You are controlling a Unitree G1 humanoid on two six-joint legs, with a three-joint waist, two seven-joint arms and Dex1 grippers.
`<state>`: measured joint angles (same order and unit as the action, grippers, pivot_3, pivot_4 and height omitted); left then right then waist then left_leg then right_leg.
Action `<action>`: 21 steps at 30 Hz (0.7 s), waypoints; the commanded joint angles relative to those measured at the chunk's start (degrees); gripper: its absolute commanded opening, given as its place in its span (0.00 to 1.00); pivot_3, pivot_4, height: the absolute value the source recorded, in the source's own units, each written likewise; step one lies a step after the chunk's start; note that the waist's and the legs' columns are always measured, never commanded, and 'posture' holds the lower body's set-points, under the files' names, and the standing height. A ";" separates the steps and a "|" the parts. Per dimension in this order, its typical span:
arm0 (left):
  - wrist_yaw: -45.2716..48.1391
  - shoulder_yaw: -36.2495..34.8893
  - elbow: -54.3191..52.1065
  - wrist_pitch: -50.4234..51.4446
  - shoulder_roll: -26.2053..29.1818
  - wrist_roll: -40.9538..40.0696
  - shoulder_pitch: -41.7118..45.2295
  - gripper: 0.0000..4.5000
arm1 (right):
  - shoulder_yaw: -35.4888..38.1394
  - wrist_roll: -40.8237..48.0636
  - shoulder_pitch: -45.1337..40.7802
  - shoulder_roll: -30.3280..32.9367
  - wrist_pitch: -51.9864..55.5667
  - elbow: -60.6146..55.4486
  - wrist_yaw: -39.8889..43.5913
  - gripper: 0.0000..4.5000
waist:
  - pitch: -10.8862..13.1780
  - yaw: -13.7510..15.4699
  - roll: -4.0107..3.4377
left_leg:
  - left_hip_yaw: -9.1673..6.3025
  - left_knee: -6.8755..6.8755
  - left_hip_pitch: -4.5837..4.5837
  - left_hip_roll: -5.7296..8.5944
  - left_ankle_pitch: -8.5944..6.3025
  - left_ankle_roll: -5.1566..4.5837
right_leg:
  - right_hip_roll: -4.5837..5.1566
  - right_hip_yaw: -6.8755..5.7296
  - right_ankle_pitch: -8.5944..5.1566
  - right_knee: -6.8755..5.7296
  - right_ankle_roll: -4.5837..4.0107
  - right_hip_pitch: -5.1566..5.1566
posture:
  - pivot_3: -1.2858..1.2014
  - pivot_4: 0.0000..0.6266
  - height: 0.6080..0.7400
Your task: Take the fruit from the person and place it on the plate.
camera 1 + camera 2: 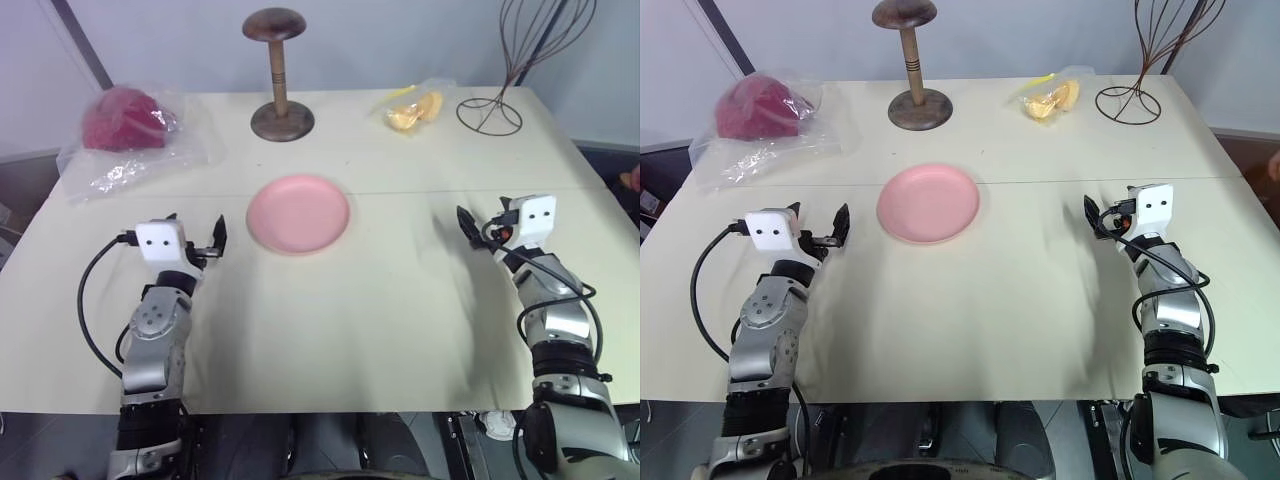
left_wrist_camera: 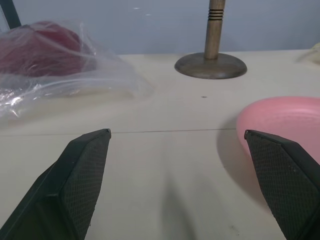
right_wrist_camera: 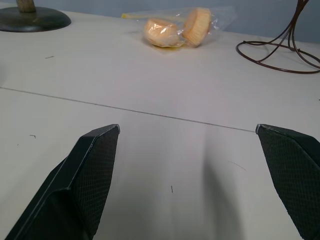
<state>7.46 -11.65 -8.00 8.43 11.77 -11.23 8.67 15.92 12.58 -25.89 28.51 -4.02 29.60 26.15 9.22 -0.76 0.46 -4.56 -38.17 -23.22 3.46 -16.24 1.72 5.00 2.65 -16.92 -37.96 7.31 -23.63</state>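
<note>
Waiting w/ both hands open, empty.
Left hand (image 1: 196,240) just beside plate (image 1: 298,213); right hand (image 1: 478,228) well apart from it above surface (image 1: 350,320).

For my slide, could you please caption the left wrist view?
Open left pincer hovering beside the empty pink plate.

Open tabletop up front, clutter along the far edge

I see bare table (image 1: 330,310) between my left gripper (image 1: 196,240) and right gripper (image 1: 480,225), both spread wide, with only the plate (image 1: 298,213) lying flat between them. Farther back stand the wooden stand (image 1: 279,75), bagged red lump (image 1: 124,120), wrapped orange pieces (image 1: 414,110) and wire frame (image 1: 510,70).
</note>
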 commanded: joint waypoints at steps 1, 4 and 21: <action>0.13 0.09 -1.61 -1.07 0.27 0.43 0.11 1.00 | 0.68 0.39 -0.53 0.58 -0.98 -1.41 -0.06 0.99 | 0.00 0.00 0.00 | 0.00 0.00 0.00 0.00 0.00 0.00 | 0.00 0.00 0.00 0.00 0.00 0.00 | 0.52 0.24 1.00; 0.07 0.19 -1.74 -0.90 0.23 0.38 0.23 1.00 | 0.70 0.40 -0.52 0.61 -0.93 -1.47 -0.04 0.99 | 0.00 0.00 0.00 | 0.00 0.00 0.00 0.00 0.00 0.00 | 0.00 0.00 0.00 0.00 0.00 0.00 | 0.52 0.24 1.00; 0.28 -0.07 -1.84 -0.71 0.60 0.31 -0.33 1.00 | 0.74 0.44 -0.11 0.48 -0.85 -1.76 -0.15 0.99 | 0.00 0.00 0.00 | 0.00 0.00 0.00 0.00 0.00 0.00 | 0.00 0.00 0.00 0.00 0.00 0.00 | 0.52 0.24 1.00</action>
<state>7.53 -11.48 -8.00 8.43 11.78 -11.22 8.27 15.94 12.58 -25.78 28.51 -4.02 29.59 26.17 9.22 -0.77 0.46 -4.56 -38.17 -23.22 3.46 -16.24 1.72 5.01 2.65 -16.92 -37.96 7.31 -23.63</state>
